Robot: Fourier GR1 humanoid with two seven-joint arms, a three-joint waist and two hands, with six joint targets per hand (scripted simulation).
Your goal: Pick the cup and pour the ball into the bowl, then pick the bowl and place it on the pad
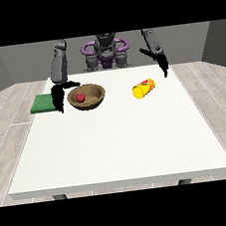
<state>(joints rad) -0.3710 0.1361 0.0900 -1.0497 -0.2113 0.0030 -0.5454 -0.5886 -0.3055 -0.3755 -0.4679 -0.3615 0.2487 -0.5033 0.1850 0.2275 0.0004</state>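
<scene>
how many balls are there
1: a red ball inside the brown bowl, at the view's left. The yellow cup lies tipped on its side; its inside isn't visible.

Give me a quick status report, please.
Both robot hands hold nothing. Ball in bowl; cup tipped over. Bowl beside pad.

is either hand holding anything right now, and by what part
Nothing is held. The hand at the view's left hangs beside the bowl; the hand at the view's right is apart from the lying cup.
</scene>
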